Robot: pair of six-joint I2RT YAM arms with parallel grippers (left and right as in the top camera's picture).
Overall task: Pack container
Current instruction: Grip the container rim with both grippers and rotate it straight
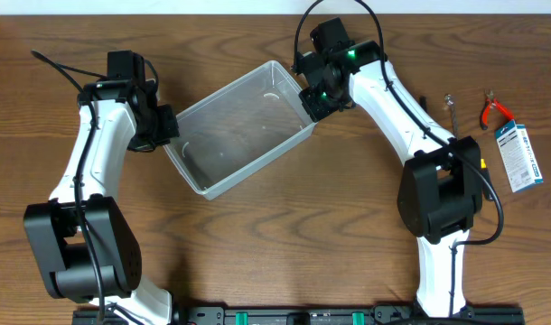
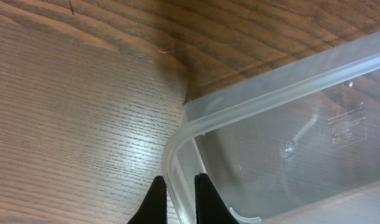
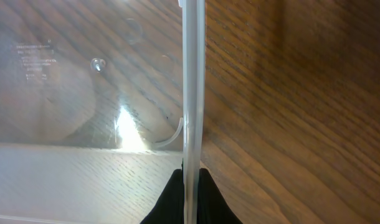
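Observation:
The clear plastic container sits empty and skewed in the middle of the table. My left gripper is shut on its left rim; in the left wrist view the black fingers pinch the rim near a rounded corner. My right gripper is shut on the right rim; in the right wrist view the fingers clamp the thin wall from both sides. The container's inside holds nothing.
At the far right of the table lie red-handled pliers, a small metal tool and a blue-and-white packet. Bare wood surrounds the container.

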